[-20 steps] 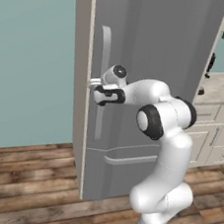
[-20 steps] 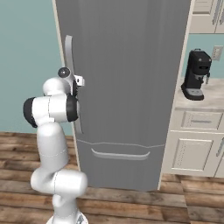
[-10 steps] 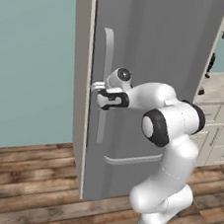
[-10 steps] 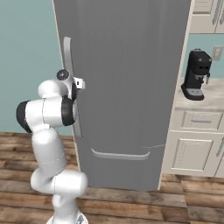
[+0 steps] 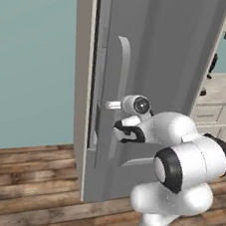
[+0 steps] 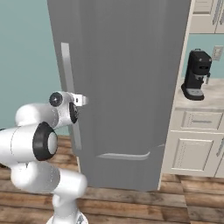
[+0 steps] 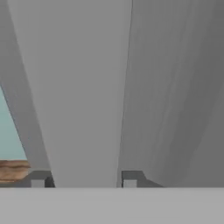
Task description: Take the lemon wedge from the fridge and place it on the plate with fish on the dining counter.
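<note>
Wood plank floor (image 5: 22, 174), brown, runs under everything. Fridge (image 6: 131, 87) stands directly on it, tall grey, door slightly ajar at handle side in left base view. Pale lower cabinets (image 6: 197, 148) also on floor, right of fridge, w/ light stone counter top (image 6: 205, 98). Black coffee machine (image 6: 196, 74) sits on that counter, near the wall.

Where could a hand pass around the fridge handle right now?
Free: the handle's upper stretch above the tool. Crowded: mid-handle, which sits between the tool's fingers. The dark slit at the fridge door's left edge looks too narrow.
</note>
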